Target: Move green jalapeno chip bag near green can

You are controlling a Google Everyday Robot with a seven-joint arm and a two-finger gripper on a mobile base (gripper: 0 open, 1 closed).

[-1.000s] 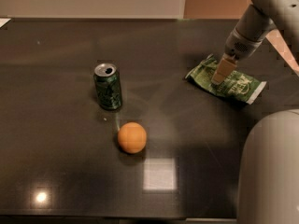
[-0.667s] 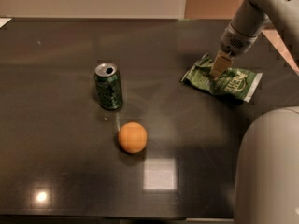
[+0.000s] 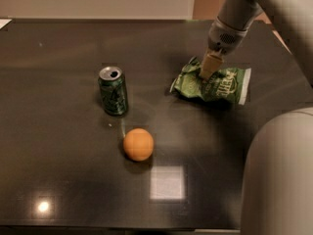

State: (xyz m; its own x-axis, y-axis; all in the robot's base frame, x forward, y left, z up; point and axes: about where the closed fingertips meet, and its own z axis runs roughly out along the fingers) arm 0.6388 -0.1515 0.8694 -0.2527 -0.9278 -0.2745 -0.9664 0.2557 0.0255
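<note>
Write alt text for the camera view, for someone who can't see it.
The robot's gripper is down on the left part of a green jalapeno chip bag, which is held just above the right side of a dark table. A green can stands upright to the bag's left, apart from it. An orange ball sits nearer the camera than the can.

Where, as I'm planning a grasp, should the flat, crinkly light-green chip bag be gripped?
From above, pinch the raised crinkle near the left end of the lifted light-green chip bag; it is held just above the dark table. The gripper is there.
</note>
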